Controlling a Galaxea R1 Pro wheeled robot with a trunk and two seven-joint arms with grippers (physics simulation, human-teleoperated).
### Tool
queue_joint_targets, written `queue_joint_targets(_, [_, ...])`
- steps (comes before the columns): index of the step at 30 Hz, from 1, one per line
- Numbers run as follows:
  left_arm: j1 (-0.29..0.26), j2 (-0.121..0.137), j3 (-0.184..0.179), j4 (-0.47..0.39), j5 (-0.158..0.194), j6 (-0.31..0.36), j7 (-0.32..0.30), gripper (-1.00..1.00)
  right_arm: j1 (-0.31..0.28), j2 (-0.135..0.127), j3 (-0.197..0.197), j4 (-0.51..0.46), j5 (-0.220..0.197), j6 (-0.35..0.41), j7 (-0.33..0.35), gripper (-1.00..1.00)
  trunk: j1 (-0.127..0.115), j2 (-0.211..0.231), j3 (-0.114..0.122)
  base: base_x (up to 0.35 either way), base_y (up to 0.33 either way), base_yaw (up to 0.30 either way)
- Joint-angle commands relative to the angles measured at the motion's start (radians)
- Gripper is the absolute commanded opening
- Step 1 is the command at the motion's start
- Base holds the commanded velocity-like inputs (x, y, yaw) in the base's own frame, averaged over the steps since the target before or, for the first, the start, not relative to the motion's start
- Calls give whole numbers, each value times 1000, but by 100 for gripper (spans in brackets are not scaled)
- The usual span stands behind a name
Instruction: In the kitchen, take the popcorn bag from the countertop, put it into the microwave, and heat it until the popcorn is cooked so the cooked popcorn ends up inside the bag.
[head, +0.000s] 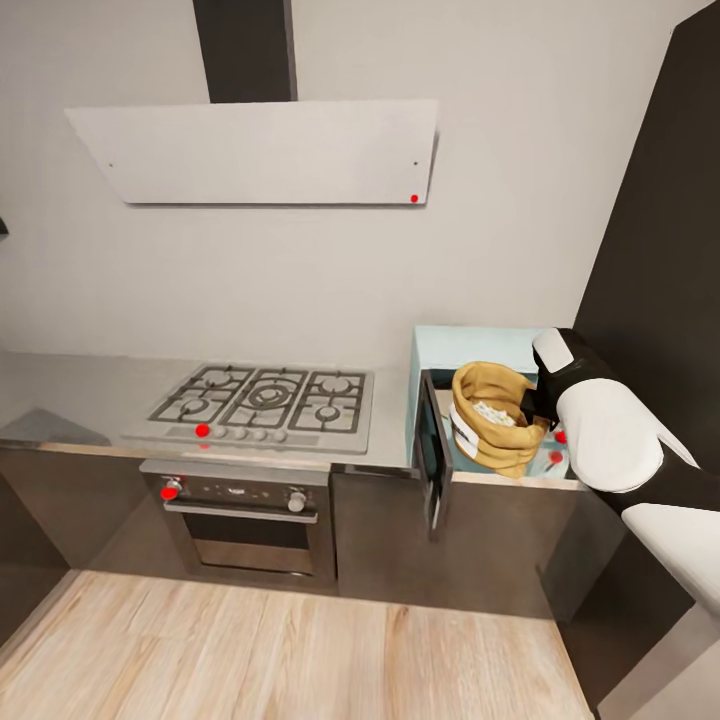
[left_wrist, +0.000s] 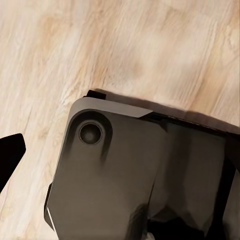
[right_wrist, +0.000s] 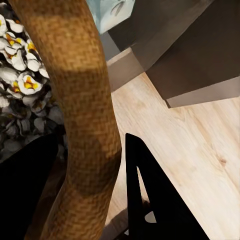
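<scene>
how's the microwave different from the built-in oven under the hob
The microwave is a pale mint-blue box standing on the countertop; the built-in oven is steel and dark, set into the cabinets below. The microwave's door hangs open with the popcorn bag at its mouth; the oven's door is shut. Both have dark glass doors.

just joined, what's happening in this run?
The robot's right end effector is shut on the rim of the popcorn bag, holding it at the open front of the microwave, whose door hangs open. Popped white kernels show inside the bag. The left wrist camera looks down at the wood floor. The hob and oven sit to the left, untouched.
</scene>
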Motion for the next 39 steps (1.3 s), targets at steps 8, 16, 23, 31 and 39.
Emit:
queue_joint_targets(8, [-1, 0, -2, 1, 8, -3, 0, 100, -1, 0, -2, -1, -5, 3, -6, -100, 1, -2, -2, 9, 0, 0])
queue_joint_targets(16, [-1, -1, -2, 1, 8, -3, 0, 100, -1, 0, -3, -1, -5, 3, -6, -100, 1, -2, -2, 0, 0, 0])
queue_joint_targets(23, [-1, 0, -5, 1, 7, -3, 0, 100, -1, -1, -4, -1, -5, 3, -6, -100, 1, -2, -2, 0, 0, 0])
queue_joint_targets(31, [-1, -2, -5, 1, 9, -4, 0, 100, -1, 0, -4, -1, -5, 3, -5, -100, 1, -2, -2, -67, -48, 0])
queue_joint_targets(39, [-1, -2, -6, 1, 8, -5, 0, 100, -1, 0, -3, -1, -5, 3, -5, -100, 16, -30, -15, -1, 0, 0])
